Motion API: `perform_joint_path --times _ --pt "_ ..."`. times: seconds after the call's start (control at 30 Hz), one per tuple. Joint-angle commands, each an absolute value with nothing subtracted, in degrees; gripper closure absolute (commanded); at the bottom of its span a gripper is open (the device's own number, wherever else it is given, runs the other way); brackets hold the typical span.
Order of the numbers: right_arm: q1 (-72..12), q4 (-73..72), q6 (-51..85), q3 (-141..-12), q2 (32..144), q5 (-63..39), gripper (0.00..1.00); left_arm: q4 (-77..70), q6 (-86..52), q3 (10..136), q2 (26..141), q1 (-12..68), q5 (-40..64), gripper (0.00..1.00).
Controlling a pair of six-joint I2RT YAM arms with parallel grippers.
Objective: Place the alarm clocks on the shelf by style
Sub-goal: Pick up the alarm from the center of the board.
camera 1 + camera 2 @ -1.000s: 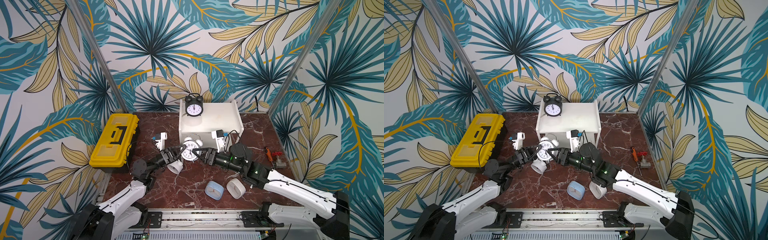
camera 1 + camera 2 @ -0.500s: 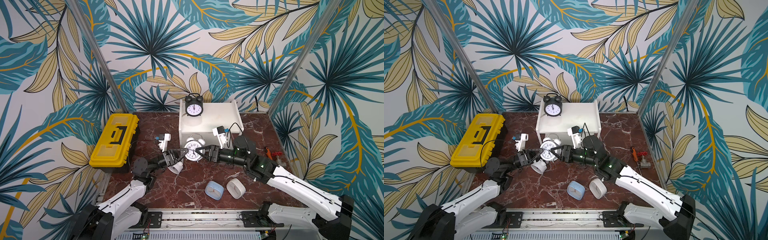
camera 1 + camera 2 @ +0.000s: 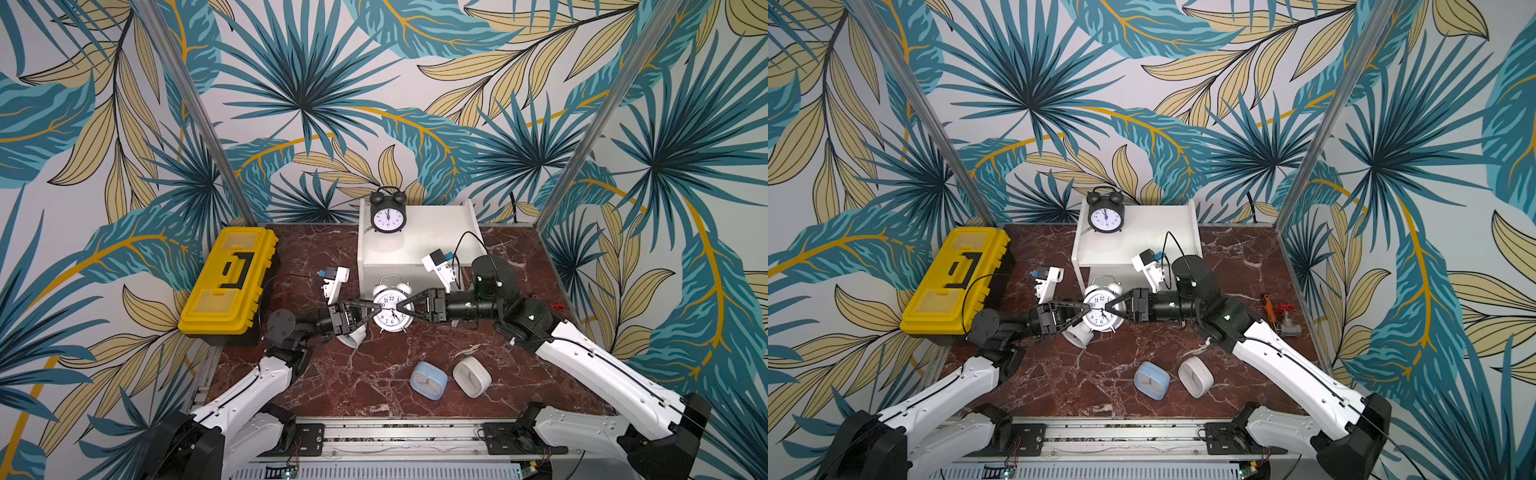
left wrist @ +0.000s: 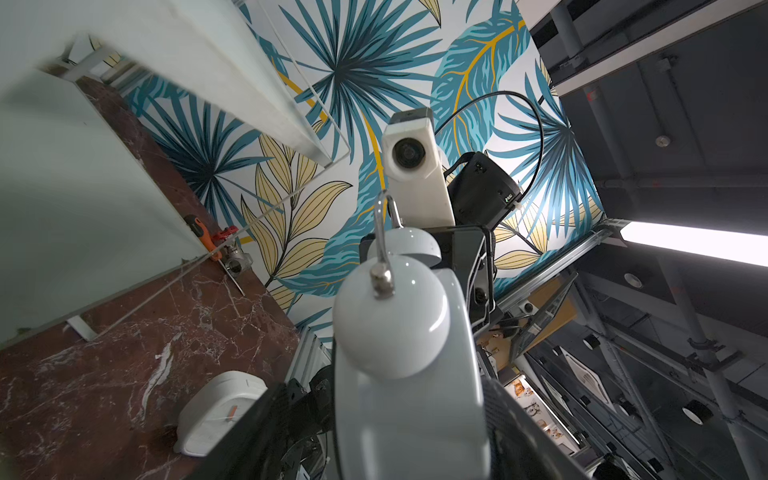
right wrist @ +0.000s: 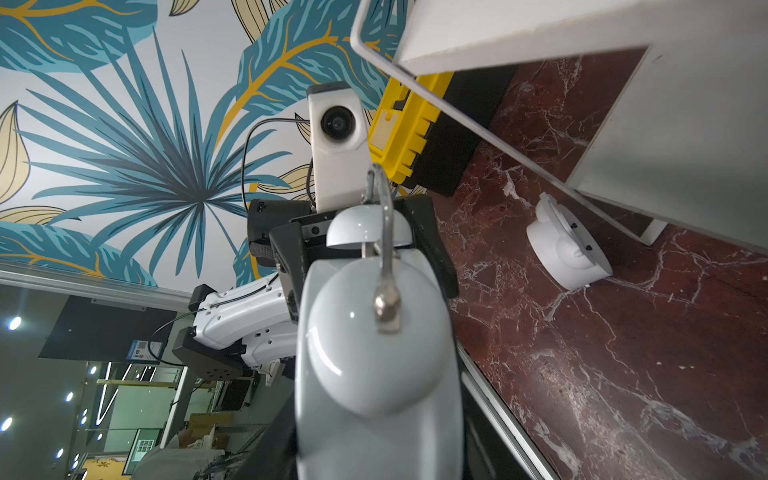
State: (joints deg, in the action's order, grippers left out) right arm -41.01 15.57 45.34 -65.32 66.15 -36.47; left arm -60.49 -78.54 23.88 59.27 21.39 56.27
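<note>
A white twin-bell alarm clock [image 3: 390, 311] [image 3: 1100, 309] hangs upright just in front of the white shelf [image 3: 428, 245]. My right gripper [image 3: 400, 308] is shut on its right side. My left gripper [image 3: 379, 308] is open, its jaws straddling the clock's left side. The clock's bells fill the left wrist view [image 4: 395, 332] and the right wrist view [image 5: 374, 353]. A round white clock [image 3: 353, 336] [image 5: 565, 249] lies on the table under my left gripper. A black twin-bell clock [image 3: 387, 214] stands on the shelf's top board. Near the front edge lie a light blue square clock [image 3: 428, 380] and a white one [image 3: 471, 376] [image 4: 216, 411].
A yellow toolbox [image 3: 228, 286] stands at the left of the marble table. An orange-handled tool and a metal valve [image 3: 1281, 318] lie by the right wall. Patterned walls close in three sides.
My left gripper's jaws have opened around the white twin-bell clock. The right arm, still gripping the clock, has shifted a little to the right.
</note>
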Motion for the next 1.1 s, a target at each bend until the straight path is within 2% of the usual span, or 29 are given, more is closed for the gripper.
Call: perform_joint_path --times 0.0,0.2,0.3,0.4,0.47,0.5,0.6,0.67,0.9,1.07 --pt "-40.8 15.9 42.7 -67.6 66.6 -38.6 0.86 -60.6 -77.6 27.3 59.7 21.2 58.2 0.29" --pt "-40.8 15.9 42.8 -67.6 67.4 -38.0 0.86 -61.2 -78.0 27.7 59.6 21.2 58.8 0.47" --pt "-40.8 15.2 43.0 -67.3 67.3 -37.7 0.86 -61.5 -78.0 27.8 59.7 21.2 58.8 0.61" --pt "-40.9 14.9 42.8 -67.2 66.8 -36.8 0.81 -62.0 -78.3 27.8 59.8 21.2 58.2 0.72" --pt "-40.8 14.9 42.8 -67.0 66.3 -35.7 0.73 -62.6 -78.4 27.7 60.0 21.1 57.6 0.79" --pt "-40.8 14.5 43.0 -66.6 66.1 -35.1 0.69 -62.9 -78.5 27.7 60.1 21.2 57.2 0.80" --pt "-40.8 10.6 44.9 -64.6 65.3 -34.4 0.45 -63.5 -78.6 27.5 60.4 21.1 56.4 0.80" --pt "-40.9 8.3 46.3 -62.8 64.6 -34.2 0.37 -63.8 -78.8 27.5 60.7 21.2 55.9 0.80" --pt "-42.5 3.6 48.3 -56.3 61.5 -30.4 0.34 -64.2 -79.0 27.7 61.3 21.2 55.1 0.80" --pt "-43.5 0.4 49.3 -53.3 60.5 -28.8 0.40 -64.3 -79.1 27.8 61.6 21.2 54.8 0.80"
